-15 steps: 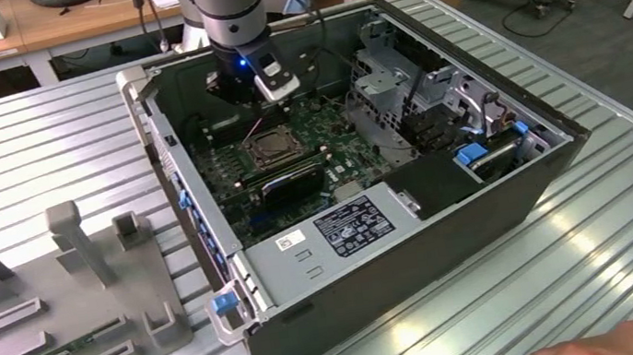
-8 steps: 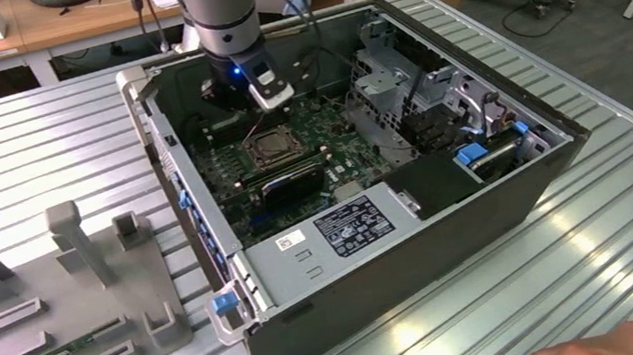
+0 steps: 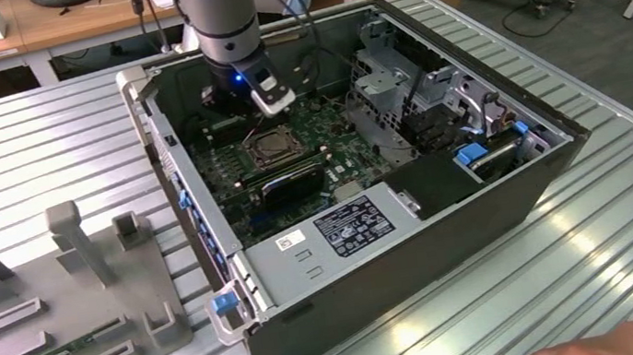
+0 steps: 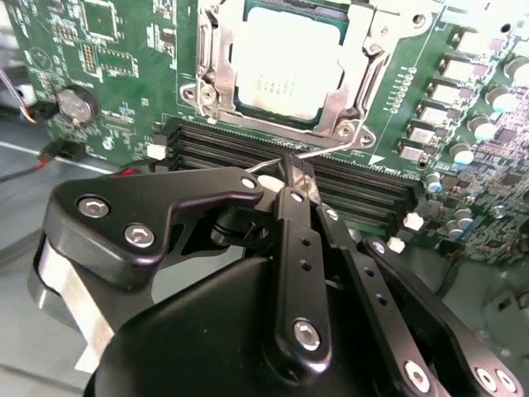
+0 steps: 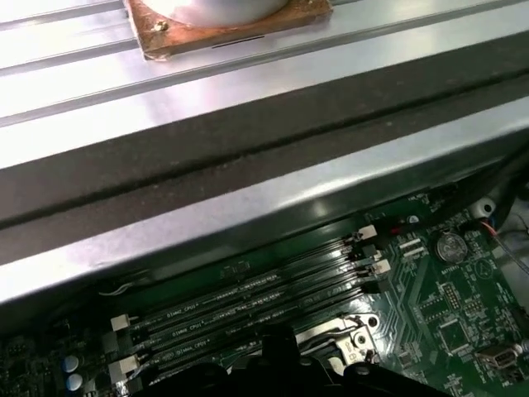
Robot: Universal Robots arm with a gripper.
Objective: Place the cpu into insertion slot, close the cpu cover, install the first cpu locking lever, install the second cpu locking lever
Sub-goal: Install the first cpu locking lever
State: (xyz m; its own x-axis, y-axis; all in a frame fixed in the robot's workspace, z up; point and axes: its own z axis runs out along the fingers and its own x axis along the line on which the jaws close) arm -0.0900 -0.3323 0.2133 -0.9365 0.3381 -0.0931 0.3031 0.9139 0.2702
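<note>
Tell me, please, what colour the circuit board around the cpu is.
Green; the second wrist view shows the circuit board best, surrounding the cpu.

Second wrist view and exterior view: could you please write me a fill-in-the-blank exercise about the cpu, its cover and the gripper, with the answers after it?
1. In the second wrist view, the cpu lies under the cpu cover, which is ___.
2. The gripper is at the thin wire lever, near the long ___ memory slots.
3. In the exterior view, the arm reaches into the open computer case, whose circuit board is ___.

Answers: closed; black; green.
</note>
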